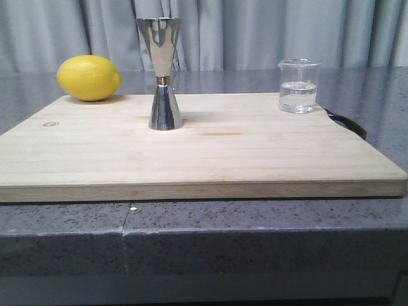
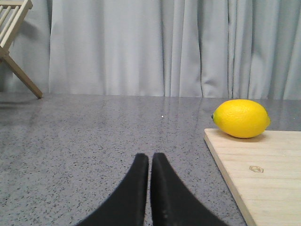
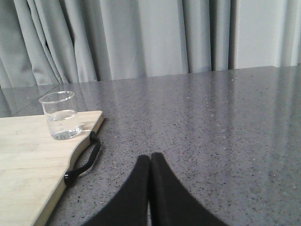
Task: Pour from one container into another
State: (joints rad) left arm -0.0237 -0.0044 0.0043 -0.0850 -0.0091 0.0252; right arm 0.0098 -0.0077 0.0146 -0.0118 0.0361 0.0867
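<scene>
A small clear glass beaker (image 1: 298, 86), about half full of clear liquid, stands upright at the far right corner of the wooden board (image 1: 210, 153); the right wrist view has the beaker (image 3: 59, 115) too. The tall steel hourglass jigger (image 1: 164, 73) with its brass waist band stands upright mid-board, well left of the beaker. My left gripper (image 2: 150, 157) is shut and empty over the grey counter, left of the board. My right gripper (image 3: 150, 157) is shut and empty over the counter, right of the board. Neither gripper shows in the front view.
A yellow lemon (image 1: 88, 78) lies at the board's far left corner, also in the left wrist view as lemon (image 2: 241, 118). A black strap loop (image 3: 83, 162) hangs off the board's right edge. Grey curtains hang behind. A wooden frame (image 2: 14, 42) stands far left.
</scene>
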